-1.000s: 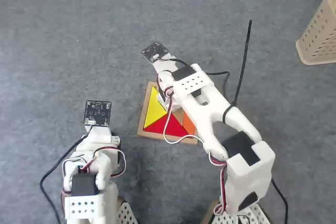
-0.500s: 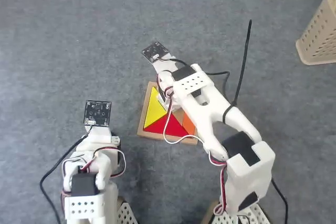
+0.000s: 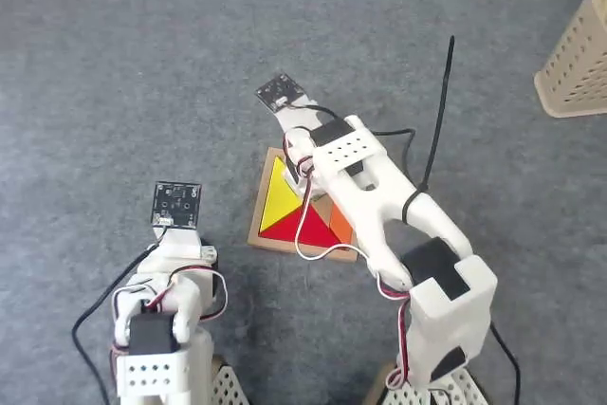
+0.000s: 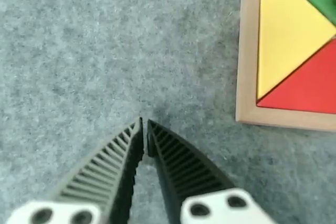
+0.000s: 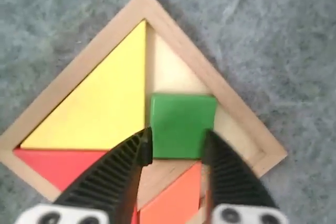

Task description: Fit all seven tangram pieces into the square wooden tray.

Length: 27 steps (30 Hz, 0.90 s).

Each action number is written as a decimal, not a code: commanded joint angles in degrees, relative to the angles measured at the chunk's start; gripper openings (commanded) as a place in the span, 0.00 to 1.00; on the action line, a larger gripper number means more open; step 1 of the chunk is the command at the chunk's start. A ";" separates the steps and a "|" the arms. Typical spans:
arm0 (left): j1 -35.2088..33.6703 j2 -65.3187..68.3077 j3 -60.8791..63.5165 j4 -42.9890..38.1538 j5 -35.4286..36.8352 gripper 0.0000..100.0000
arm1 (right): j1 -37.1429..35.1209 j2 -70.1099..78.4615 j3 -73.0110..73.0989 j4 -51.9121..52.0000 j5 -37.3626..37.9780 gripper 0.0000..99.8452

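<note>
On my left, I am holding my left gripper pinched together on nothing. It is hanging over the grey carpet, just beside the outer edge of the wooden tray.

Moving across, the tray is lying between my two arms. The yellow triangle is sitting along one inner wall, and the red triangle is touching one of its shorter sides. The orange piece is lying nearer my right wrist.

On the right, my right gripper is clamping the green square from both sides. The square is over bare tray floor, right beside the yellow triangle. I cannot tell whether it is seated or slightly raised.

Nothing is shifting over the last second: both arms and the square are staying exactly where they were. I am judging this to be a pause at placement. The square is lining up with its slot but I am not yet releasing it, and pale wood around it means more pieces are still to go in.
</note>
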State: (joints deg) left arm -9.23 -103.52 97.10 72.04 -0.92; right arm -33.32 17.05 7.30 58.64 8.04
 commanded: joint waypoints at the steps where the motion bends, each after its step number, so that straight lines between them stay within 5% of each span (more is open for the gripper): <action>1: 0.26 -1.05 -0.57 0.35 -0.18 0.02 | 1.45 -1.27 -1.58 -2.86 -0.35 0.03; 27: 0.26 -1.05 -0.57 0.35 -0.18 0.02 | -3.56 -3.21 6.59 -4.53 -0.26 0.02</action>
State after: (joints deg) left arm -9.23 -103.52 97.10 72.04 -0.92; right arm -34.55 16.44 13.27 54.59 7.96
